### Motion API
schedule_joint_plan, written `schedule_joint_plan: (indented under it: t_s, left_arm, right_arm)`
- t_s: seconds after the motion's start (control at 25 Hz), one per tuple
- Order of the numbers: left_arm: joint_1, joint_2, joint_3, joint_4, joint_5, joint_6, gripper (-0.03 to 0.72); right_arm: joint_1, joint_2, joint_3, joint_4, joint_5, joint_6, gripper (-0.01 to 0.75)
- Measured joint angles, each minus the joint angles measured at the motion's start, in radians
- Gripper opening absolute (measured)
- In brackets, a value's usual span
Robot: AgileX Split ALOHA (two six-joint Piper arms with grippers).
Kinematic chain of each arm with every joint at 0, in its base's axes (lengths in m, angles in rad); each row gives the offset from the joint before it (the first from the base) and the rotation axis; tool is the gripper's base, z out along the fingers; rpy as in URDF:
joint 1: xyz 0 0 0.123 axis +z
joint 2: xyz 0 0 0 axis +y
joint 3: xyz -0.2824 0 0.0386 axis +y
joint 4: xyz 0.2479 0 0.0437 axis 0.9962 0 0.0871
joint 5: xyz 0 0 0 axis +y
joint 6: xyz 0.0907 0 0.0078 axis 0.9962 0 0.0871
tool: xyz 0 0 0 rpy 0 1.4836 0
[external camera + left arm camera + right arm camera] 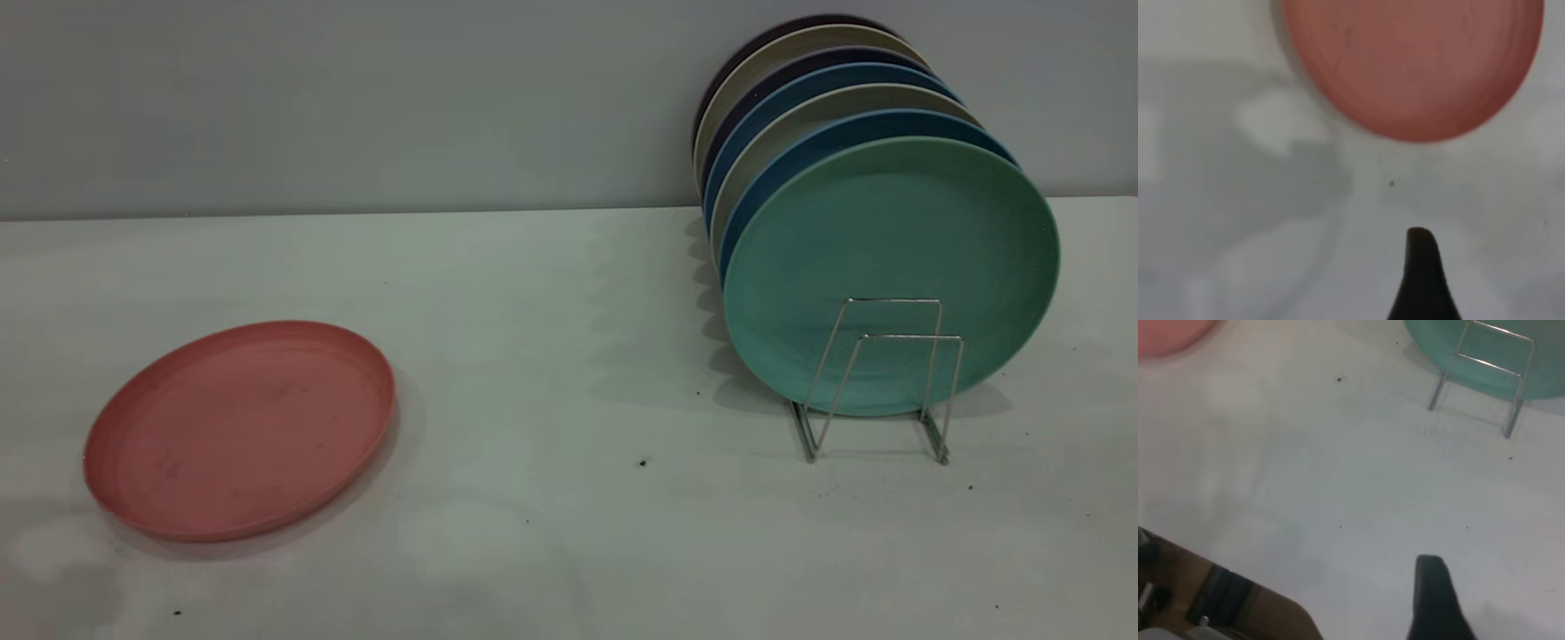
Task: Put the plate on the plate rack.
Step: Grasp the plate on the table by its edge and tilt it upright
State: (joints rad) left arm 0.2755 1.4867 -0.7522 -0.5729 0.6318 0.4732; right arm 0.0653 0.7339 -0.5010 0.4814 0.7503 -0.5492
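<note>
The salmon-pink plate (pixel 240 429) lies flat on the white table at the left, with faint dark scuffs on its face. In the left wrist view the plate (pixel 1411 60) is a short way ahead of my left gripper (pixel 1421 280), which hovers over bare table and touches nothing. The wire plate rack (pixel 880 382) stands at the right, and its two front loops are free. My right gripper (pixel 1435 600) hangs over the table well short of the rack (pixel 1481 377). Neither arm shows in the exterior view.
Several plates stand upright in the rack, a mint-green plate (pixel 889 267) foremost with blue and beige ones behind it, close to the grey back wall. My left arm shows close by my right gripper. Small dark specks dot the tabletop.
</note>
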Motion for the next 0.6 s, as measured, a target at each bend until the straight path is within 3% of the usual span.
schedule_joint_plan:
  t_s: [0.28, 0.6]
  left_arm:
    - [0.121, 0.257, -0.025, -0.275, 0.006, 0.291, 0.565]
    - [0.130, 0.371, -0.026, -0.475, -0.075, 0.410, 0.565]
  right_arm:
    - [0.000, 0.013, 0.000, 0.037, 0.000, -0.022, 0.493]
    - [0.000, 0.087, 0.000, 0.108, -0.004, -0.081, 0.493]
